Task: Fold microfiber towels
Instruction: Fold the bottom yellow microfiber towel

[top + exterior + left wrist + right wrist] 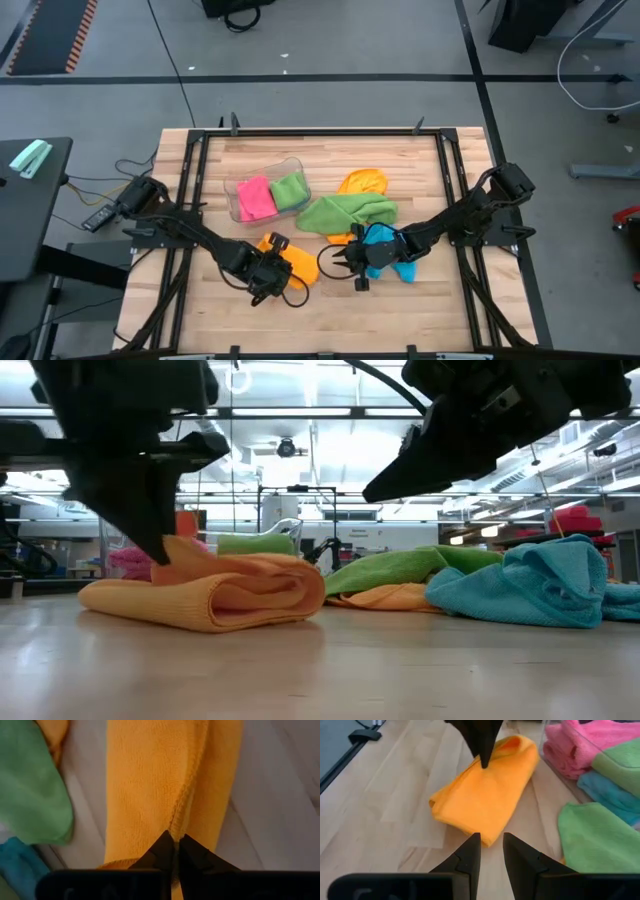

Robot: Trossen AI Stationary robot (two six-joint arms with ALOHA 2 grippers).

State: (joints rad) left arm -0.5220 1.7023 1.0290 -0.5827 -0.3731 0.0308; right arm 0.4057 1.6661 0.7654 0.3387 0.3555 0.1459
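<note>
The left gripper [175,851], nearly closed, pinches the folded orange towel [297,265]. The right gripper [491,851], beside that towel, is slightly parted and empty.

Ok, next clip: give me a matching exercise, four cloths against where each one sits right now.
Things:
1. folded orange towel
2. pink towel
3. loose green towel
4. blue towel

Places:
A. under the right gripper, bunched up
B. in the clear tub
C. spread in the middle of the table
D. at the left gripper tips

Pairs: 1-D, 2-B, 3-C, 4-A
</note>
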